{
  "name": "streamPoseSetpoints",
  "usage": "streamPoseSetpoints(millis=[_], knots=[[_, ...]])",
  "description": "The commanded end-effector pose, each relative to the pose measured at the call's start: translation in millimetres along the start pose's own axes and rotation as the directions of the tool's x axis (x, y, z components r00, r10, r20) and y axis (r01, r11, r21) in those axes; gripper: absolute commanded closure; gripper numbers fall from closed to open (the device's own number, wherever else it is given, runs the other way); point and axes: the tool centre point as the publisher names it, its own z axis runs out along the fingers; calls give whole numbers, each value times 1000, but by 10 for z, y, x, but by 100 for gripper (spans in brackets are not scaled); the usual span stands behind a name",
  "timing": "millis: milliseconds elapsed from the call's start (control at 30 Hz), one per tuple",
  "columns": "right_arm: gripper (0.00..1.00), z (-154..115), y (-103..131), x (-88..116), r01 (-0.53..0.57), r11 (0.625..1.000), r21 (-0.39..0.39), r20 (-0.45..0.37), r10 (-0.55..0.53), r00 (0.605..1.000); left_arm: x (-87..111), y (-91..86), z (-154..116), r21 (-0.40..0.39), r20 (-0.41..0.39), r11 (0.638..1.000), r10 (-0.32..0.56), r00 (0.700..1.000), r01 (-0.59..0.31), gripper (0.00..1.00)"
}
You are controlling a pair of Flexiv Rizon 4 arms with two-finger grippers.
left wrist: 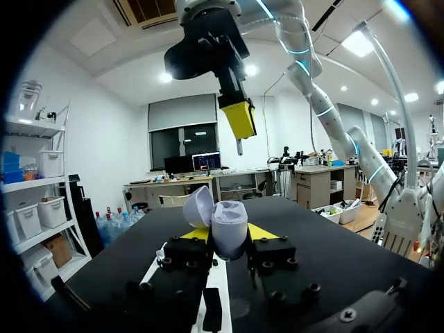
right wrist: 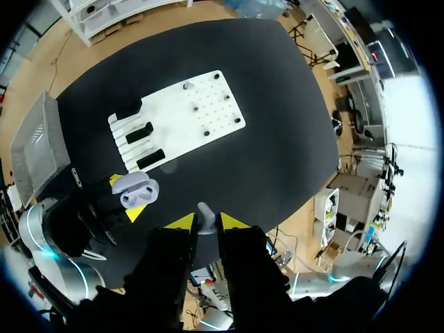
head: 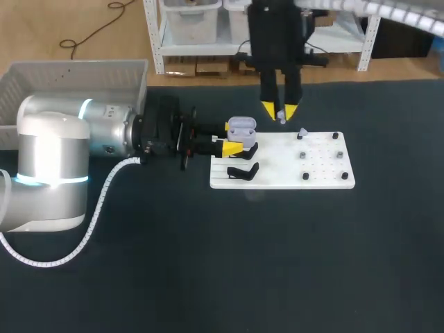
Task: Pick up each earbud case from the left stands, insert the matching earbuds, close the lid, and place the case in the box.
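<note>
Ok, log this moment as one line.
left gripper: shut on case | case lid: open | right gripper: shut on earbud, higher than the case | earbud: not yet in case

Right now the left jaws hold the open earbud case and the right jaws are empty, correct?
Not quite. The right jaws are shut on an earbud, as the right wrist view shows. The left jaws do hold the open earbud case.

Earbud case (head: 241,126): pale lavender, lid hinged open, gripped between the left gripper's (head: 233,137) yellow tips beside the black stands (head: 243,170). One earbud (head: 281,115) is pinched in the right gripper (head: 279,111). A second earbud (head: 303,132) rests on the white board (head: 326,173). The grey box (head: 76,73) stands at the far left.
</note>
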Motion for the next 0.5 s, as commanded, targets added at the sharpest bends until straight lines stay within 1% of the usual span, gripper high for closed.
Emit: streamPoseSetpoints(millis=[33, 200, 500], knots=[[100, 11, 174, 36, -23, 997, 78, 7, 23, 1000, 2, -15, 4, -6, 0, 1000, 2, 1000, -2, 100], [100, 83, 336, 35, -28, 994, 105, 11, 27, 1000, 2, -15, 4, -6, 0, 1000, 2, 1000, -2, 100], [100, 83, 336, 35, -28, 994, 105, 11, 27, 1000, 2, -15, 4, -6, 0, 1000, 2, 1000, -2, 100]])
